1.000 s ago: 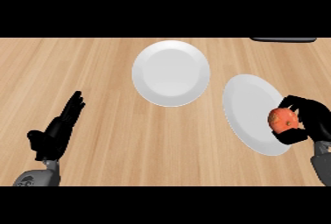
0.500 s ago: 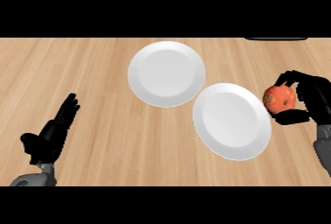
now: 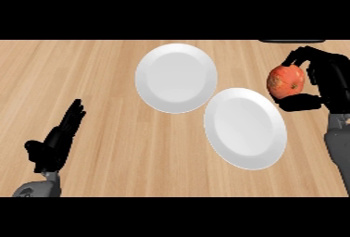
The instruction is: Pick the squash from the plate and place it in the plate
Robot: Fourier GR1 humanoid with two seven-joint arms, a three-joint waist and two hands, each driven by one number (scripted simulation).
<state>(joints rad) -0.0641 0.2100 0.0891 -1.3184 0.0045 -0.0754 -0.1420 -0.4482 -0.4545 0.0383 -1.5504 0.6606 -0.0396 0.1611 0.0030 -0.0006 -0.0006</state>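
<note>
Plates lie bare on the wooden counter (image 3: 103,92) in the head view: a far plate (image 3: 176,77) and a near plate (image 3: 245,128), their rims just beside each other. Right hand (image 3: 327,78) curls round the orange squash (image 3: 285,82), right of the near plate; left hand (image 3: 58,141) rests open at lower left; since the earliest view the near plate sits further left and the squash higher.

No writing, label, brand mark or number can be read anywhere on the counter (image 3: 103,92). Both white plates, the far plate (image 3: 176,77) and the near plate (image 3: 245,128), are plain and unmarked, and the orange squash (image 3: 285,81) shows only mottled skin. The dark object (image 3: 292,41) at the top edge is mostly cut off, so any marking there cannot be told.
</note>
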